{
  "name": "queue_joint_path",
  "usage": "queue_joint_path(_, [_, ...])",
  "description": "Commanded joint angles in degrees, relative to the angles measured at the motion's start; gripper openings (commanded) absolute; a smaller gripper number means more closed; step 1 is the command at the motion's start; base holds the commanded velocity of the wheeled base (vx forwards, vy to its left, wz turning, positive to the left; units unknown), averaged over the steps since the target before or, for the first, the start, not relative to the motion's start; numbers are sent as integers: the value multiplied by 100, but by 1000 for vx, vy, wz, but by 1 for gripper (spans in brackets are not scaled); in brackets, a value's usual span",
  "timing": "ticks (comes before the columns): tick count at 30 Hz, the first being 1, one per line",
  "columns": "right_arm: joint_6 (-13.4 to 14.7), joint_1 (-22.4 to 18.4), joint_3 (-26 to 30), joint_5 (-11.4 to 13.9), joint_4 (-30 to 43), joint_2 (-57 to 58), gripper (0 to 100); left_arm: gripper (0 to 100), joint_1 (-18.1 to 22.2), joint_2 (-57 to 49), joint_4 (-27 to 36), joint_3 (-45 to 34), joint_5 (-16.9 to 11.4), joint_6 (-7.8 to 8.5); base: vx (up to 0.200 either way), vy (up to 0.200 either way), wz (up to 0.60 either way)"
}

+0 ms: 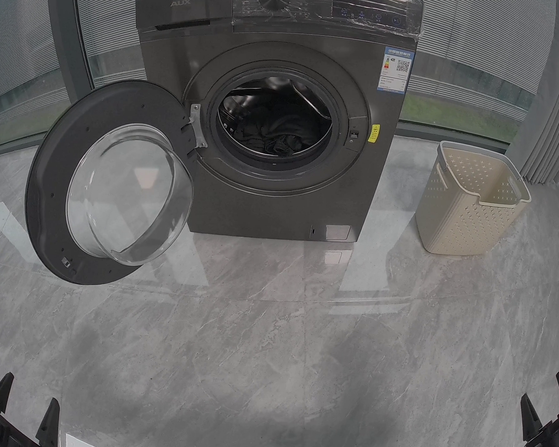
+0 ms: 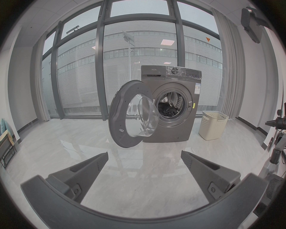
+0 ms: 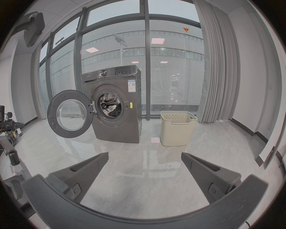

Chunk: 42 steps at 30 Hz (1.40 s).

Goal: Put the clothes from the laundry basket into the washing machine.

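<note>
Grey shiny floor runs up to a big window. In the head view we see the washing machine (image 1: 274,209) with its door (image 1: 56,183) swung wide open and dark clothes (image 1: 276,133) inside it. The laundry basket (image 1: 456,230) stands just beside the washing machine and looks empty. Our left claw (image 1: 28,401) and right claw (image 1: 543,388) sit well away from the washing machine, both open, holding nothing.

In the left wrist view the left claw (image 2: 144,155) gapes toward the door (image 2: 117,119).

In the right wrist view the right claw (image 3: 144,155) gapes toward the laundry basket (image 3: 177,134).

We think a grab in the laundry basket may catch nothing. Rolling closer, we might bump the door, because it sticks far out from the washing machine.
</note>
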<state>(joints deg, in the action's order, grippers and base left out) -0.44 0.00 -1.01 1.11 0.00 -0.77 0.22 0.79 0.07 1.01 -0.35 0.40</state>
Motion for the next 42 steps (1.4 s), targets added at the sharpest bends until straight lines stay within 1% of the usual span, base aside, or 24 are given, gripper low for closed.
queue_joint_path(1, [0,0,101,-5,0,77,100,100,4,-44,1,-101,0,-5,0,200,0])
queue_joint_path(15, [0,0,101,-5,0,77,100,100,4,-44,1,-101,-9,-5,0,200,0])
queue_joint_path(21, [0,0,101,-5,0,77,100,100,4,-44,-7,-101,-26,21,0,200,0])
queue_joint_path(24, [0,0,101,-5,0,77,100,100,4,-44,-7,-101,-17,144,0,0,0])
queue_joint_path(25, [0,0,101,-5,0,77,100,100,4,-44,-7,-101,-17,144,0,0,0])
queue_joint_path(26, [9,0,101,-5,0,77,100,100,4,-44,1,-101,-35,65,0,0,0])
queue_joint_path(28, [9,0,101,-5,0,77,100,100,-4,-35,10,-92,-53,21,100,0,0])
queue_joint_path(33, [26,0,101,-14,0,77,100,100,4,-44,1,-101,-53,56,200,0,0])
queue_joint_path(37, [35,0,101,-23,0,77,100,100,4,-44,1,-92,-53,39,200,0,0])
queue_joint_path(42, [35,0,101,-23,0,77,100,100,4,-44,-7,-101,-35,56,200,0,0])
